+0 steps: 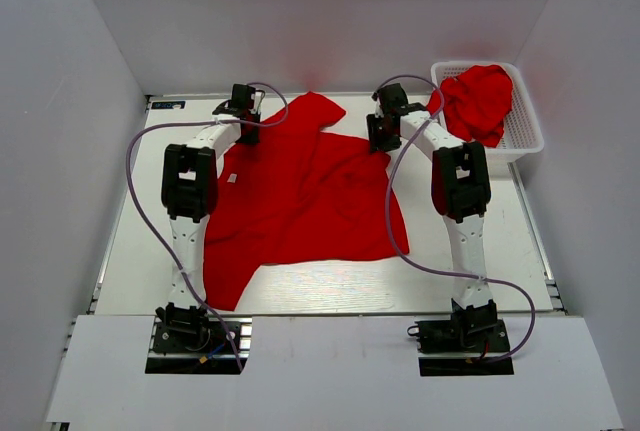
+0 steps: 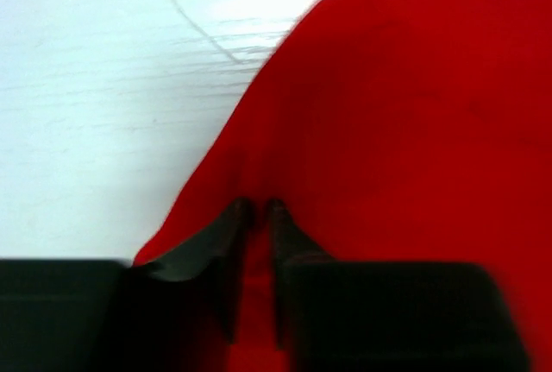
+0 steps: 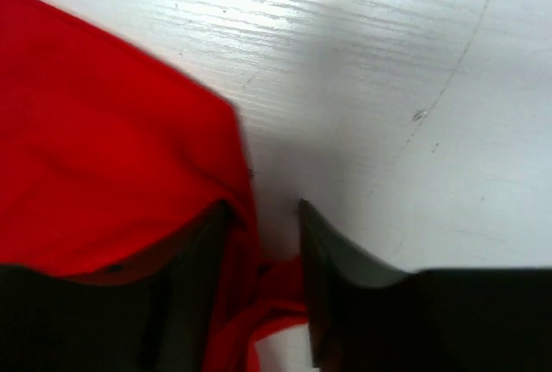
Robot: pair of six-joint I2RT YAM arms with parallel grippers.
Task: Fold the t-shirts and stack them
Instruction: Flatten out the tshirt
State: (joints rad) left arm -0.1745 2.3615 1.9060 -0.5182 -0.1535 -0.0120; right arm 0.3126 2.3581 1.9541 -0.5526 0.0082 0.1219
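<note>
One t-shirt [image 1: 310, 191] spread; left pincer [image 2: 258, 205] pinches it, right pincer [image 3: 263, 206] straddles its edge, grip unclear

A flat white table top [image 1: 300, 289], finely scratched, fills the middle of the enclosure. Plain pale grey panels close it in: a back wall [image 1: 320, 21] at 12 o'clock, a left wall [image 1: 60, 151] at 9 o'clock and a right wall [image 1: 600, 211] at 3 o'clock. At 6 o'clock a smooth white board [image 1: 330, 371] covers the near edge. Seen close by the wrist cameras, soft light glares off the table's surface — brightest toward 12 o'clock.
</note>
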